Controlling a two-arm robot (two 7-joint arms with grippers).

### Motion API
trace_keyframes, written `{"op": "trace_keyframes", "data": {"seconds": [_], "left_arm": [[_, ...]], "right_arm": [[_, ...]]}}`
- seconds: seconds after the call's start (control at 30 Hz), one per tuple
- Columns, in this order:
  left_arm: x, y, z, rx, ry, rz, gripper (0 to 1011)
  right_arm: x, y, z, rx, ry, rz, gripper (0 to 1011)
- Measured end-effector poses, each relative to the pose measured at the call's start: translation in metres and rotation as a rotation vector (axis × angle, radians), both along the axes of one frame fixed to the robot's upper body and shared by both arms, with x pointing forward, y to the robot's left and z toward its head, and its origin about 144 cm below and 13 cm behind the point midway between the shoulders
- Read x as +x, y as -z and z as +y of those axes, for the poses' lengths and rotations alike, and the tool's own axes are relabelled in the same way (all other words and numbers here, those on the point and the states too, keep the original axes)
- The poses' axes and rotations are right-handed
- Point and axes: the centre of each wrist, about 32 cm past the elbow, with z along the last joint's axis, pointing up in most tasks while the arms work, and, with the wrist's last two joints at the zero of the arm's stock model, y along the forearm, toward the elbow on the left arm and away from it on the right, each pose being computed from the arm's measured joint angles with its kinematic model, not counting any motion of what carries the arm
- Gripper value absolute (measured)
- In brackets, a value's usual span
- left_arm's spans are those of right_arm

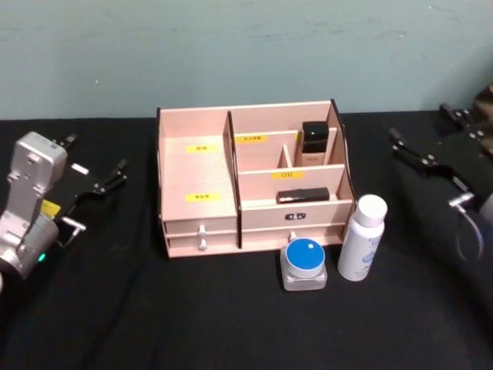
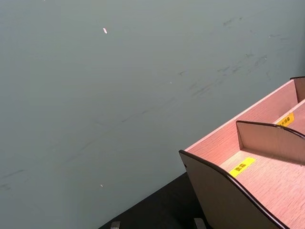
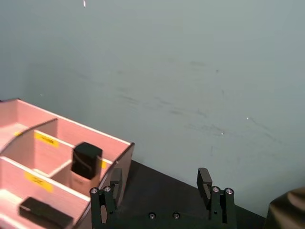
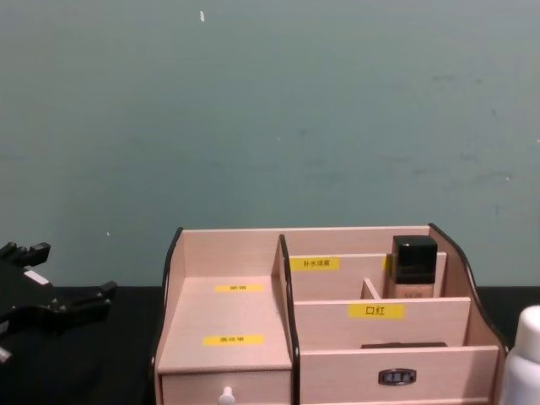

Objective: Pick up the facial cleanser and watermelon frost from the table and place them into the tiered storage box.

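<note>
The left claw (image 1: 98,196) and right claw (image 3: 159,177) are gaping wide, flanking the pale-wood tiered storage box (image 1: 200,173), cylindrical white bottle (image 1: 362,240) and squat blue-lidded jar (image 1: 303,262).

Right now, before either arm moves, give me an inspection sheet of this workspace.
Surface: black table, matte.
Job's things: tiered storage box at centre back; blue-lidded jar just in front of it; white bottle upright, right of the jar; neither is in the box.
Clutter: black-capped bottle in the rear right compartment; flat black item in the tier below.
Grippers: left gripper open, left of the box; right gripper open, right of it; both hold nothing.
Cables: thin loop on the right arm.
Surroundings: teal wall; brown object at the right edge.
</note>
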Motion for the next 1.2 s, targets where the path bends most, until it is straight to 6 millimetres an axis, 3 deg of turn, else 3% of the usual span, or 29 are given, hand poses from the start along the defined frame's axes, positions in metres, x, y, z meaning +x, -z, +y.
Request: {"op": "trace_keyframes", "data": {"seconds": [0.37, 0.63, 0.97, 1.2], "left_arm": [[0.000, 0.000, 0.000, 0.000, 0.000, 0.000, 1001], [0.000, 0.000, 0.000, 0.000, 0.000, 0.000, 1001], [0.000, 0.000, 0.000, 0.000, 0.000, 0.000, 1001], [0.000, 0.000, 0.000, 0.000, 0.000, 0.000, 1001]], "right_arm": [[-0.063, -0.036, -0.005, 0.025, -0.089, 0.092, 1000], [-0.093, -0.057, -0.003, 0.029, -0.161, 0.193, 1000], [-0.107, -0.064, 0.002, 0.010, -0.187, 0.317, 1000], [-0.103, -0.049, 0.007, -0.005, -0.176, 0.403, 1000]]}}
